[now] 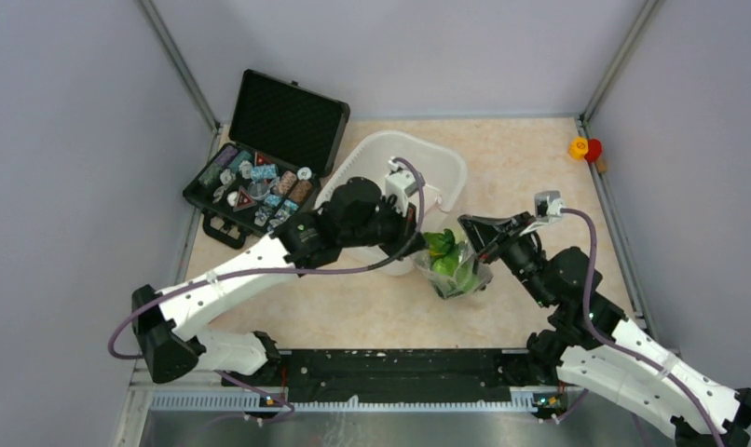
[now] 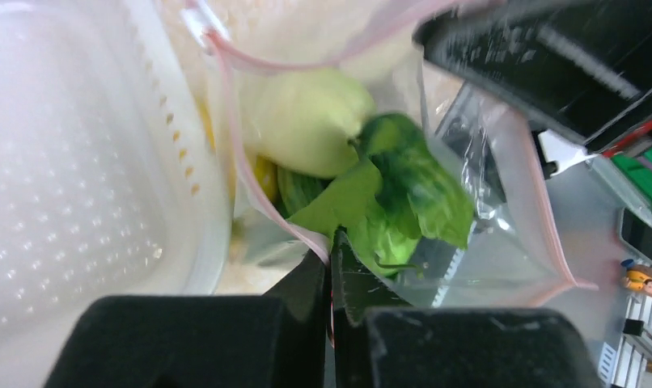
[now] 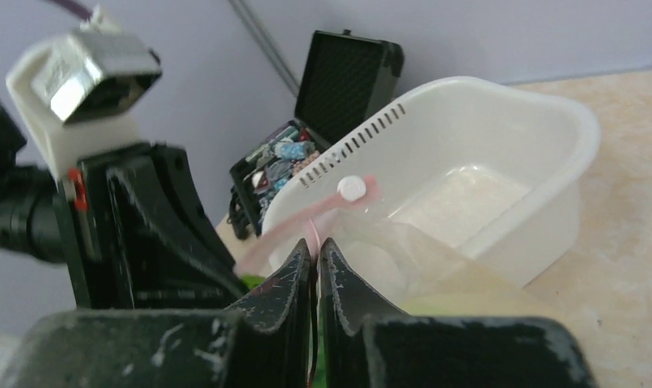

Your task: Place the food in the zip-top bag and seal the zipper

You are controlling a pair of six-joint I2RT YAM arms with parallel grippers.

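The zip-top bag (image 1: pixel 481 277) hangs open above the table in front of the tub, held up between both grippers. Inside it lie the green-leafed bok choy (image 2: pixel 412 186), its pale stem (image 2: pixel 306 121), a bit of yellow pepper (image 2: pixel 265 175) and some green cucumber (image 2: pixel 298 191). My left gripper (image 2: pixel 332 242) is shut on the pinkish-red zipper (image 2: pixel 235 145) at the bag's near rim. My right gripper (image 3: pixel 315 246) is shut on the same strip on the opposite rim, well away from the white slider tab (image 3: pixel 352 188). In the top view the left gripper (image 1: pixel 422 238) and right gripper (image 1: pixel 467 229) flank the bag's mouth.
The translucent white tub (image 1: pixel 446 163) sits right behind the bag, touching the left arm's side. An open black case (image 1: pixel 260 177) of small trinkets stands at the back left. A yellow and red toy (image 1: pixel 584 148) lies at the back right corner.
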